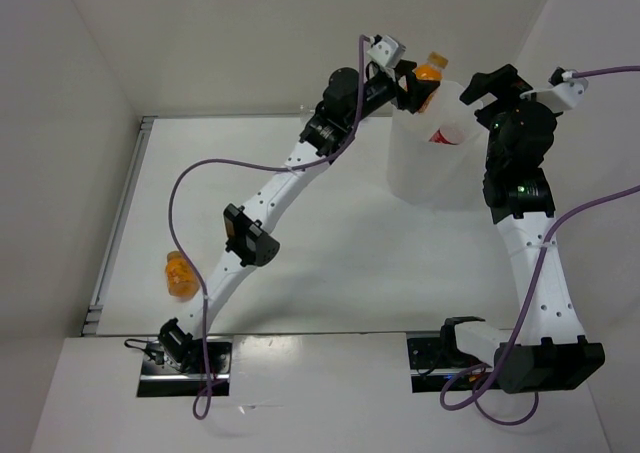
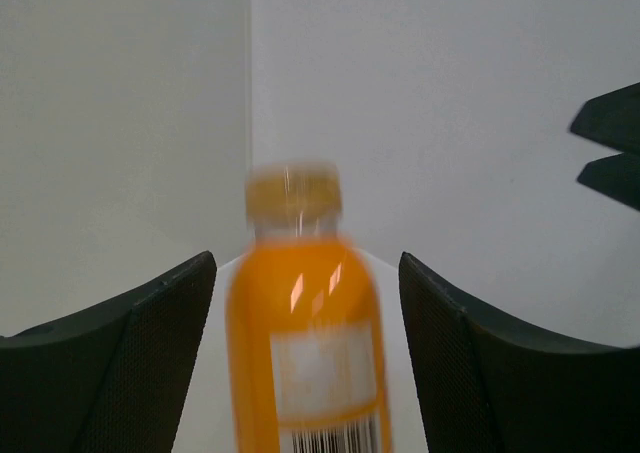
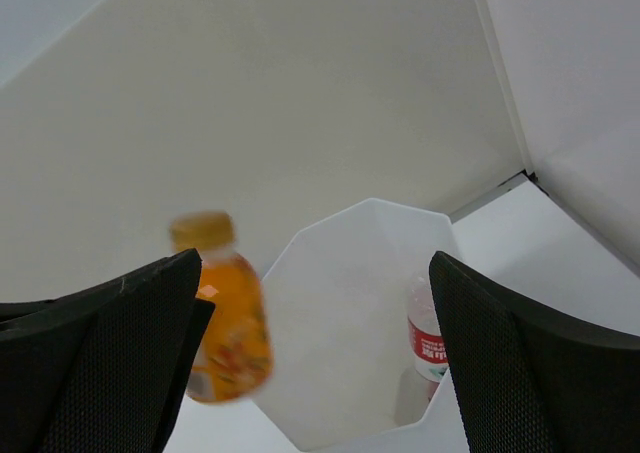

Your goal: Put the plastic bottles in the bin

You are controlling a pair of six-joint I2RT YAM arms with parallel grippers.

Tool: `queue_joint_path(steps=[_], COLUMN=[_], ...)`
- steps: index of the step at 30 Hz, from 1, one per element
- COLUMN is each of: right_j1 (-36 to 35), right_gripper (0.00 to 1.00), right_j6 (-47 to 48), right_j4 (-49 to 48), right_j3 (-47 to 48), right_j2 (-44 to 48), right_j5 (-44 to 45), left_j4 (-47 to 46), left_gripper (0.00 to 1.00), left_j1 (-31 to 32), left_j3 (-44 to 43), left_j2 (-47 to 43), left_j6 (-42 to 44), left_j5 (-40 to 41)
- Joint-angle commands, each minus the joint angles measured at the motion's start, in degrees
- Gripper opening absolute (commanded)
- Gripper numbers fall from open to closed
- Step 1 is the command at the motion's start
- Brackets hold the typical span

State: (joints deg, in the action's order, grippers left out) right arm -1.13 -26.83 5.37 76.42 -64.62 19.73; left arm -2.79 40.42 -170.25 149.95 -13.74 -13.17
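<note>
Left fingers [image 2: 150,363] stand spread just clear of the blurred orange bottle [image 2: 305,343], which hangs over the far left rim of the bin [image 1: 415,173], so it may clip that rim and tumble outside; right fingers [image 3: 520,373] gape empty.

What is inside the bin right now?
The bin holds one clear bottle with a red label, against its wall. An orange bottle is blurred beside the rim, not inside. The near wall hides part of the floor.
</note>
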Motion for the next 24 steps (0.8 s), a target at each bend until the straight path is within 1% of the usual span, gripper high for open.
queue_joint_path(steps=[1,2,3,4,5,8,11,13,14,15,16,17,18,19,20,21,22,23,24], right_j1=[-0.10,-0.10,-0.10,-0.10,-0.10,-0.10,-0.10,-0.10,-0.10,-0.10,-0.10,-0.10,-0.10,-0.63,-0.63,-1.33,-1.86,-3.25,-4.14], right_gripper=[1.00,1.00,1.00,1.00,1.00,1.00,1.00,1.00,1.00,1.00,1.00,1.00,1.00,1.00,1.00,1.00,1.00,1.00,1.00], right_j6=[-0.59,-0.59,-0.59,-0.59,-0.59,-0.59,-0.59,0.37,0.98,0.99,2.82,3.62,4.58,6.33,6.35,7.22,8.62,9.33,10.30], right_j4=[-2.82,-2.82,-2.82,-2.29,-2.29,-2.29,-2.29,-1.76,-0.81,-0.19,0.34,0.87,0.87,0.87,0.87,0.18,0.17,0.17,0.17], right_j3=[0.57,0.57,0.57,0.57,0.05,0.04,0.04,0.65,1.18,1.79,2.32,3.02,3.03,3.55,3.56,3.56,3.56,4.25,5.04], right_j2=[0.46,0.46,0.46,0.46,0.46,0.46,0.99,0.99,0.29,-0.67,-1.20,-1.82,-2.96,-3.58,-3.58,-4.45,-5.51,-6.21,-6.92], right_j5=[1.89,1.90,1.90,2.42,2.42,2.42,1.02,0.23,-0.64,-1.70,-3.54,-8.17,-11.00,-13.63,-15.92,-19.86,-21.90,-23.58,-26.81], left_j4=[-7.06,-6.53,-6.53,-6.53,-5.83,-3.29,1.19,6.89,9.61,16.60,20.15,24.02,32.50,37.02,41.50,49.90,53.81,60.55,63.66], left_gripper=[0.81,0.81,0.84,0.94,1.00,1.00,1.00,1.00,1.00,1.00,1.00,1.00,1.00,1.00,1.00,1.00,1.00,1.00,1.00], left_j1=[1.23,1.24,1.24,1.84,1.85,2.38,2.38,2.38,1.86,1.85,0.81,-0.86,-1.74,-2.45,-2.46,-2.98,-2.98,-2.46,-2.46], left_j3=[-1.48,-1.48,-1.48,-1.48,-0.96,-0.96,-3.76,-6.56,-7.54,-8.51,-9.47,-9.48,-9.48,-9.48,-9.48,-9.48,-9.48,-9.48,-9.48], left_j2=[0.78,0.78,0.78,0.78,0.78,0.17,-2.46,-4.13,-6.49,-7.90,-9.57,-13.76,-15.89,-20.18,-22.22,-24.16,-27.40,-29.00,-30.49], left_j6=[0.64,0.64,0.64,0.64,0.64,2.04,3.01,4.50,4.51,5.20,5.21,4.43,4.42,5.03,6.60,6.62,6.62,4.62,3.03], left_j5=[1.22,1.22,1.22,1.22,1.22,1.82,3.67,4.20,4.99,5.78,7.00,7.02,7.02,7.71,10.42,13.92,23.44,27.80,30.80])
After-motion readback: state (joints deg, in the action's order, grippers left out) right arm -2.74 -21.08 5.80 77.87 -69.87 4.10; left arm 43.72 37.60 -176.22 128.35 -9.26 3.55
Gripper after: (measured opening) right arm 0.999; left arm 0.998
